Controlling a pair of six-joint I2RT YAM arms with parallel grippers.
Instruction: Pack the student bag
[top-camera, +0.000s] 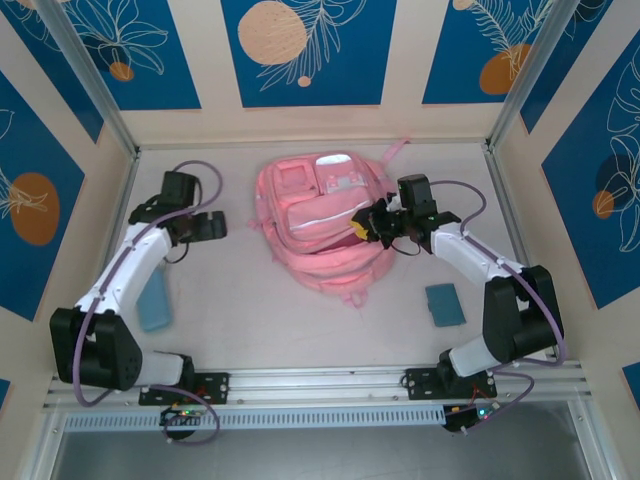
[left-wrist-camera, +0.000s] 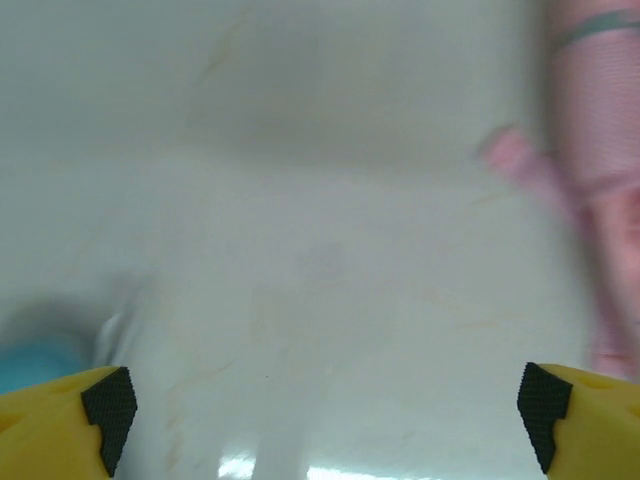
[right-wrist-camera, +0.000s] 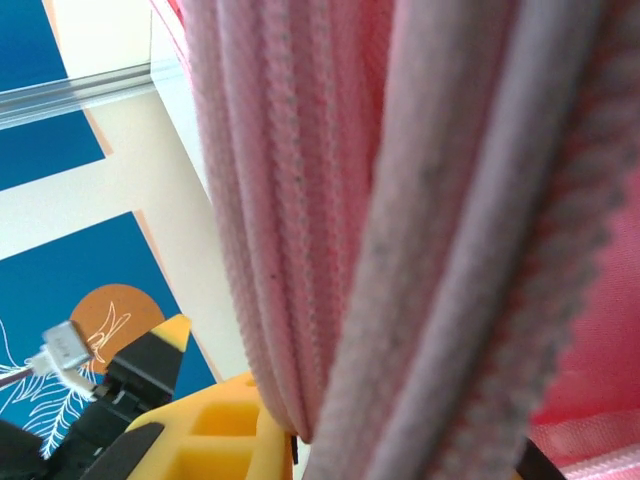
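Top external view: the pink student bag (top-camera: 318, 225) lies slumped at the middle of the desk (top-camera: 250, 320), front pockets up.
It looks soft and light, cloth that would fold and drag rather than lift as one piece, so a stitched zipper edge or a strap seems the best hold. The right claw (top-camera: 368, 226) is clamped on such an edge at the bag's right side. The left claw (top-camera: 208, 226) hangs with jaws wide apart over bare desk, left of the bag.
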